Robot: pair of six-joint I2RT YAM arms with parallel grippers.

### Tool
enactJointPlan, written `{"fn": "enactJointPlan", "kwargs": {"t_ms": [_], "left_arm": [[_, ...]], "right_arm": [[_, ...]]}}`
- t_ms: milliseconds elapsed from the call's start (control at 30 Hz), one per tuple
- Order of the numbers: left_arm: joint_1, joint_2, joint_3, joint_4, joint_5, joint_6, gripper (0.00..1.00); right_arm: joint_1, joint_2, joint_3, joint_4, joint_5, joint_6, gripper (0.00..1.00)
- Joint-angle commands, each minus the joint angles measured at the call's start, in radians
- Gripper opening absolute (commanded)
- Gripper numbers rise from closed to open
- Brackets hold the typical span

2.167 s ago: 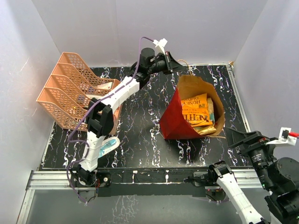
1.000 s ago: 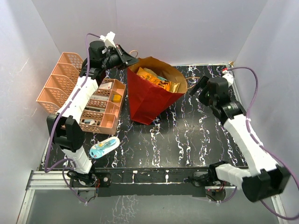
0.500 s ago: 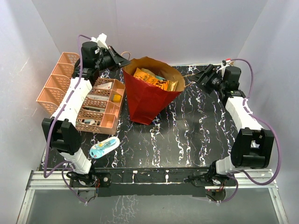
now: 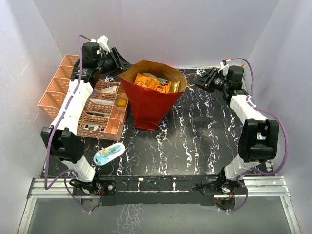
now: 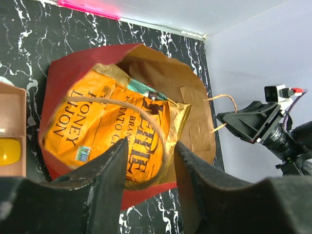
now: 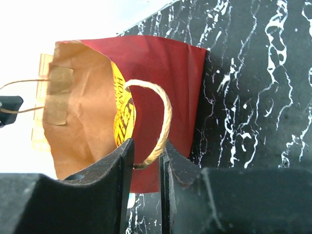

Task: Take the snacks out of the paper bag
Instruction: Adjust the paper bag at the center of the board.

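Observation:
The red paper bag [image 4: 146,105] stands upright mid-table with its mouth open. Inside it lie the snacks: a large orange chip bag [image 5: 107,131] on top and a teal packet [image 5: 140,87] behind it; others are hidden. My left gripper [image 5: 151,146] hovers open above the bag's left rim [image 4: 124,63], and the near twine handle [image 5: 141,113] lies loose over the chip bag. My right gripper [image 6: 146,146] is at the bag's right side [image 4: 202,82]. Its jaws are narrowed around the other twine handle [image 6: 163,119], with a gap still showing.
A pink plastic basket organizer [image 4: 85,105] holding small items stands left of the bag, close to my left arm. A blue-white blister pack [image 4: 108,154] lies on the black marbled table in front of it. White walls enclose the table on three sides.
My left gripper has opened and let go of the near handle. My right gripper moved in to the far handle and narrowed its jaws around it. The bag shifted slightly left.

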Motion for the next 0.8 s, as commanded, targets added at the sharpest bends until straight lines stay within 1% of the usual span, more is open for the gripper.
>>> {"fn": "enactJointPlan", "kwargs": {"t_ms": [0, 33, 100, 133, 300, 400, 467, 533, 667, 767], "left_arm": [[0.016, -0.018, 0.081, -0.089, -0.018, 0.043, 0.44], [0.02, -0.016, 0.083, -0.091, -0.014, 0.049, 0.46], [0.031, -0.017, 0.08, -0.092, -0.009, 0.05, 0.52], [0.038, -0.014, 0.079, -0.096, -0.009, 0.047, 0.54], [0.07, 0.004, 0.084, -0.116, -0.003, 0.043, 0.58], [0.083, -0.002, 0.063, -0.103, 0.003, 0.048, 0.62], [0.094, 0.004, 0.059, -0.088, 0.04, 0.053, 0.61], [0.107, 0.013, 0.064, -0.1, 0.049, 0.054, 0.58], [0.131, 0.018, 0.041, -0.071, 0.111, 0.041, 0.58], [0.142, 0.027, 0.035, -0.052, 0.119, 0.032, 0.56]], "right_arm": [[0.0, -0.005, 0.078, 0.115, -0.056, -0.004, 0.28], [0.001, -0.007, 0.08, 0.124, -0.063, -0.006, 0.3], [0.002, -0.001, 0.087, 0.13, -0.073, -0.01, 0.4], [0.004, 0.003, 0.092, 0.128, -0.081, -0.012, 0.43], [0.026, 0.026, 0.114, 0.127, -0.111, -0.026, 0.48], [0.055, 0.046, 0.135, 0.128, -0.14, -0.035, 0.51], [0.082, 0.059, 0.145, 0.13, -0.139, -0.031, 0.52], [0.095, 0.07, 0.162, 0.142, -0.149, -0.013, 0.52], [0.109, 0.077, 0.182, 0.158, -0.148, 0.016, 0.52], [0.109, 0.079, 0.184, 0.182, -0.148, 0.033, 0.52]]}}
